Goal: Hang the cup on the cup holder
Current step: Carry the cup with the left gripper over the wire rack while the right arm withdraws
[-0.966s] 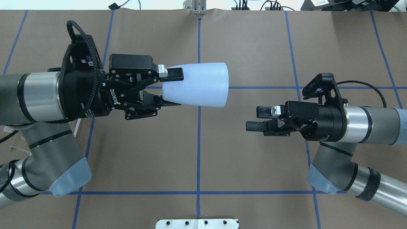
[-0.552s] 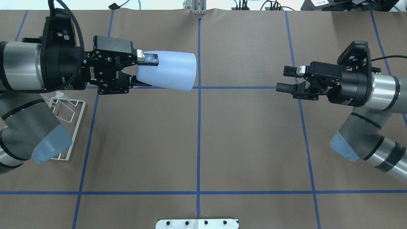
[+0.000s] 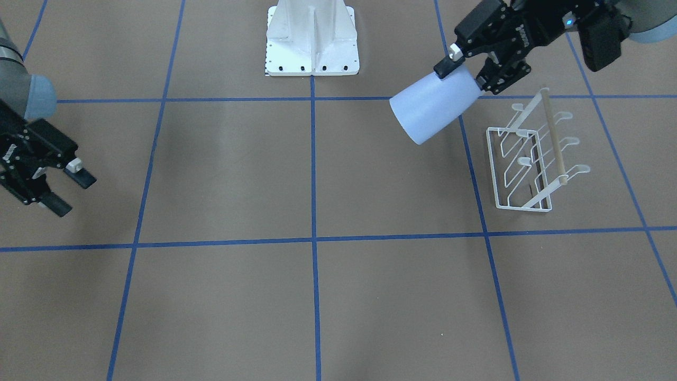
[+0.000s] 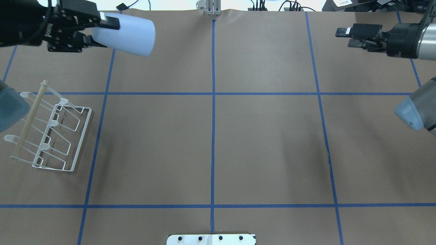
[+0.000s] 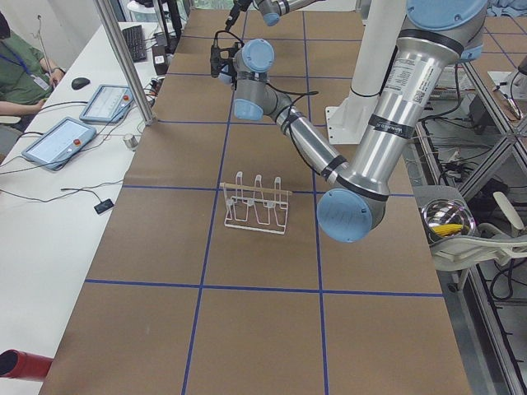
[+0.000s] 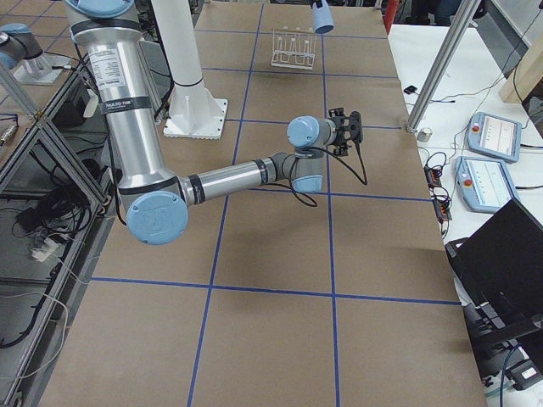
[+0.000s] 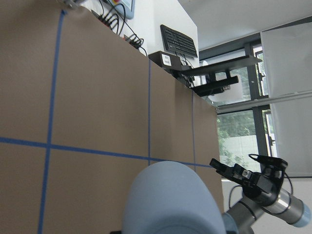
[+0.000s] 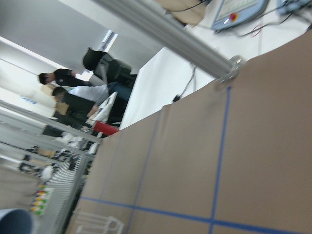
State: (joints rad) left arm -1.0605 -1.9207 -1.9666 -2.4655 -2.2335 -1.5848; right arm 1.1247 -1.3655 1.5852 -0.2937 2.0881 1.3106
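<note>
Since approx 0.6 s ago the left arm has swung the cup off toward the far-left corner in the overhead view, uncovering the whole rack. The right arm has backed off to the far right.

Left gripper [image 4: 100, 32]: fingers [image 4: 109, 22] clamped on the narrow closed end of the cup [image 4: 129, 32], one pad on top, the other under. The cup is in the air, clear of the surface [image 4: 265, 146], tilted with the mouth well down. Its long axis runs straight out from the fingers, w/ the wide mouth aimed toward the table's centre and dipped well down in the front-facing view [image 3: 431, 108].

Key relation: the cup holder [image 4: 54, 123] stands on the surface on the robot's side of the cup and a little further left, i.e. beside and behind the mouth, not in front of it. Its dowel bar [image 4: 29, 120] runs roughly fore-aft, at an angle, w/ prongs [image 3: 523, 160] sticking up and out on both sides. Judgement: the mouth faces away from the rack, so the wrist prob. has to turn it down over a prong tip before lowering. The left arm is much the nearer.

Right gripper [image 4: 347, 36]: fingers fully open, holding nothing, well apart from cup and rack, so no part in this step.
</note>
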